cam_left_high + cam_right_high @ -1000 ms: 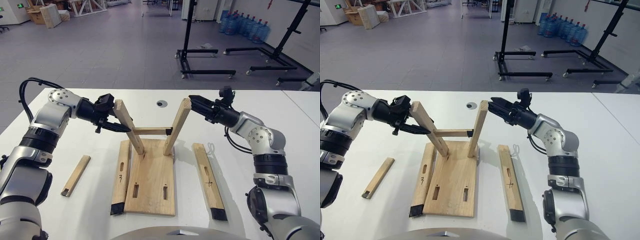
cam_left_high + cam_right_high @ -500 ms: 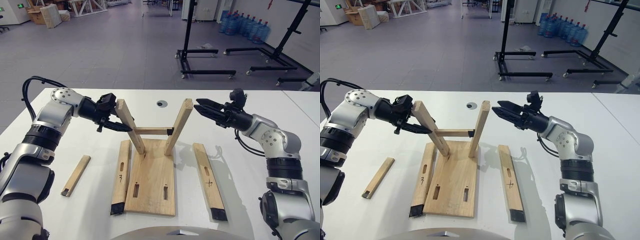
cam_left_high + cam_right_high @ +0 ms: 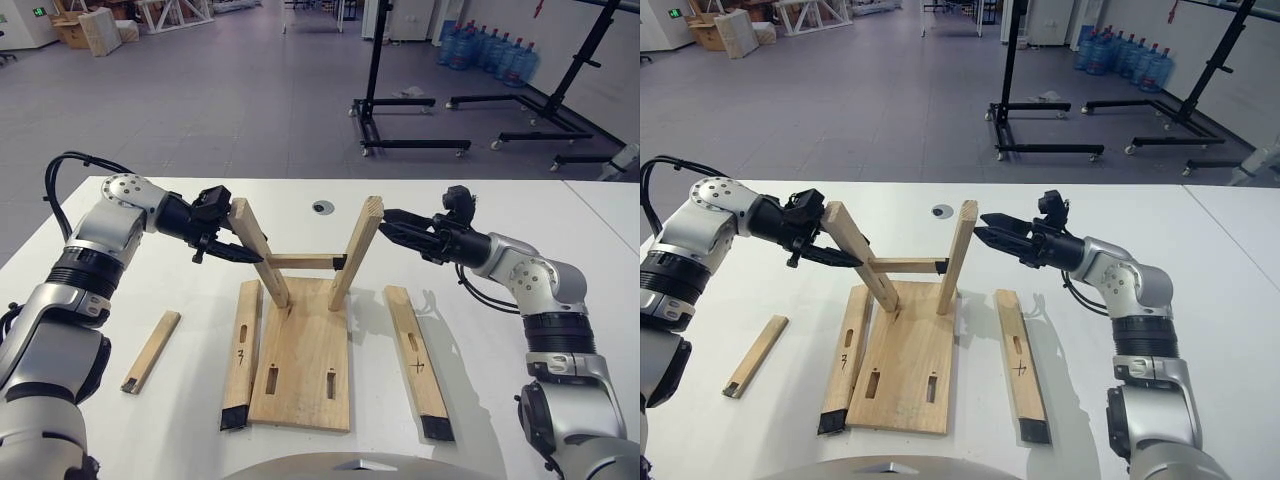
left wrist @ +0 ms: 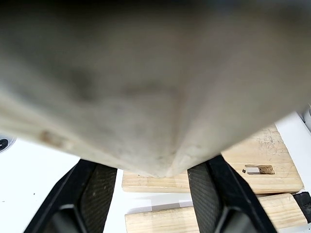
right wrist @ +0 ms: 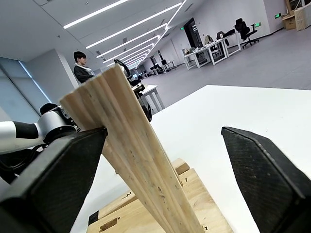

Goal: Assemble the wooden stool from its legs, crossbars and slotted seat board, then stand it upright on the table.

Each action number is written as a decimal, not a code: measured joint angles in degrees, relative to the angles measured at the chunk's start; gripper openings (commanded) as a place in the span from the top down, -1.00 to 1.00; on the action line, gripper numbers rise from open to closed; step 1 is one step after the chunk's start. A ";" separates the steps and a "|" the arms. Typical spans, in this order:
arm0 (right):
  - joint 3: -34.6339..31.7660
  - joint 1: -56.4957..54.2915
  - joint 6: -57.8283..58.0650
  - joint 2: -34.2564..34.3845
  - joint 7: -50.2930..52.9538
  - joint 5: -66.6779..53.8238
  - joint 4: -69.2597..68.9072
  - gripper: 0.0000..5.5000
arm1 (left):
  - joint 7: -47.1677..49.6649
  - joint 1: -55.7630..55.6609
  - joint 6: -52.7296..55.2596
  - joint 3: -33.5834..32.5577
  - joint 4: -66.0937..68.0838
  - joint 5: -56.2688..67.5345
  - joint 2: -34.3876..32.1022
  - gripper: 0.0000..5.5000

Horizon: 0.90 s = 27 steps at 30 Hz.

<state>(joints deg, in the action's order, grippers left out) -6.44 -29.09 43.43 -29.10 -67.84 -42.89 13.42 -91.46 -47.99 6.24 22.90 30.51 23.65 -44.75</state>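
Left eye view: the left pincer (image 3: 240, 252) is clamped on the tilted left leg (image 3: 262, 268). The right pincer (image 3: 392, 221), fingers apart, sits at the top of the right leg (image 3: 356, 252). A crossbar (image 3: 300, 262) joins both legs, which stand in the pale slotted seat board (image 3: 300, 370). The board lies flat toward the near edge of the white table (image 3: 520, 205). Grey floor and black stands (image 3: 412, 102) lie beyond.

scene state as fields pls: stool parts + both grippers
board: flat on table
left leg: stands tilted on board's far end, clamped by left gripper
right leg: stands tilted on board's far end
right gripper: open, at right leg's top
crossbar: joins both standing legs
loose legs: flat, one each side of board
loose bar: flat, farther left
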 measured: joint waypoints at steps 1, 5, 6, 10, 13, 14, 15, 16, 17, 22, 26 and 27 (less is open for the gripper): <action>0.17 -0.22 -0.15 -0.01 -0.46 0.18 0.38 -0.58 | -0.09 -0.02 -0.07 0.00 0.00 -0.01 -0.03 0.27; 1.77 -2.53 -0.21 -0.23 -2.85 1.55 2.73 -0.58 | -0.35 -0.07 -0.16 0.02 -0.02 -0.02 0.18 0.27; 2.11 -3.31 -0.22 -0.28 -3.72 2.23 3.78 -0.58 | -0.36 -0.08 -0.16 0.02 -0.02 -0.03 0.19 0.27; 2.49 -4.30 -0.54 -0.35 -5.45 3.72 5.09 -0.58 | -0.40 -0.39 -0.16 0.36 -0.01 -0.08 0.23 0.27; 2.81 -5.08 -1.12 -0.23 -6.94 4.85 6.32 -0.58 | -0.39 -0.91 -0.16 0.96 0.10 -0.09 0.23 0.27; 2.82 -5.21 -1.21 -0.14 -7.16 5.21 6.41 -0.58 | -0.39 -1.00 -0.16 1.06 0.25 -0.09 0.23 0.27; 2.82 -5.28 -1.49 -0.06 -7.45 5.78 6.42 -0.58 | -0.40 -1.04 -0.16 1.10 0.32 -0.09 0.23 0.27; 2.82 -5.29 -1.68 0.04 -7.54 5.95 6.43 -0.58 | -0.40 -1.05 -0.16 1.12 0.39 -0.09 0.23 0.27; 2.82 -5.29 -1.80 0.18 -7.60 6.17 6.45 -0.58 | -0.41 -1.06 -0.16 1.12 0.52 -0.09 0.23 0.27; 2.82 -5.28 -2.41 0.42 -7.73 6.83 6.45 -0.58 | -0.50 -1.13 -0.16 1.15 0.91 -0.08 0.23 0.27; 2.84 -5.27 -2.98 0.41 -7.78 7.20 6.37 -0.58 | -0.47 -1.14 -0.15 1.17 0.89 -0.08 0.24 0.27; 2.86 -5.25 -3.62 0.39 -7.78 7.77 6.30 -0.58 | -0.42 -1.13 -0.11 1.17 0.85 -0.08 0.24 0.27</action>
<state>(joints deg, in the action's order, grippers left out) -3.57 -34.35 39.81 -28.71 -75.62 -35.12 19.72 -91.88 -49.12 6.14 24.07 31.36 23.57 -44.51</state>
